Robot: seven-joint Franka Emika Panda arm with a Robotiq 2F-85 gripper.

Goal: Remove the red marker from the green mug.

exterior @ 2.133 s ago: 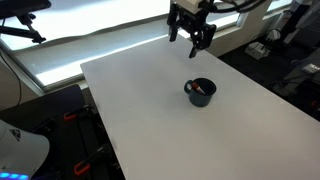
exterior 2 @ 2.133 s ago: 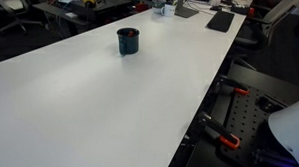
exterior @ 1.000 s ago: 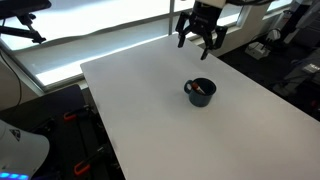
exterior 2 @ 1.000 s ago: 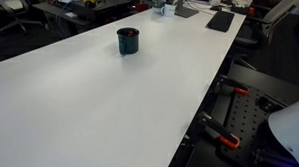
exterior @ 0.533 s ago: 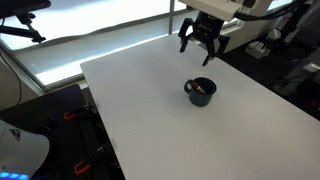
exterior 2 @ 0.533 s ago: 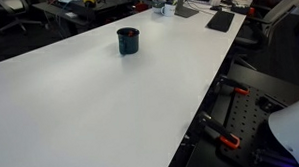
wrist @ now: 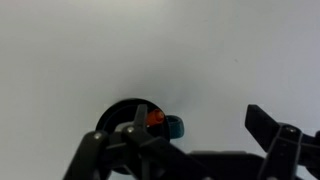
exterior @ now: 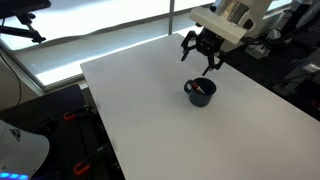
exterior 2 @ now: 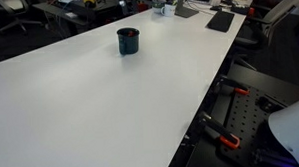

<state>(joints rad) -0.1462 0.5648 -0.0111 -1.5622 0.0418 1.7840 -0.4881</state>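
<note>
While the tool [exterior: 200, 62] hangs in the air above the white bench [exterior: 140, 115], its fingers stand spread apart with nothing between them. In that exterior view it sits just behind and above the green mug [exterior: 200, 92], not touching it. The mug stands upright on the bench, a very dark, round cup, and the red marker [exterior: 201, 88] lies inside it, leaning against the inner wall with its orange-red end at the rim.

In the wrist view the mug [wrist: 118, 112] appears at the lower edge, partly hidden behind one dark finger, and the marker's red tip [wrist: 155, 118] shows at the mug's rim – a small teal part [wrist: 175, 126] touches it. The other finger [wrist: 268, 122] stands well apart to the side.

In an exterior view from farther off, the mug [exterior 2: 128, 41] stands on the bench [exterior 2: 110, 110]; the tool is out of that picture.
</note>
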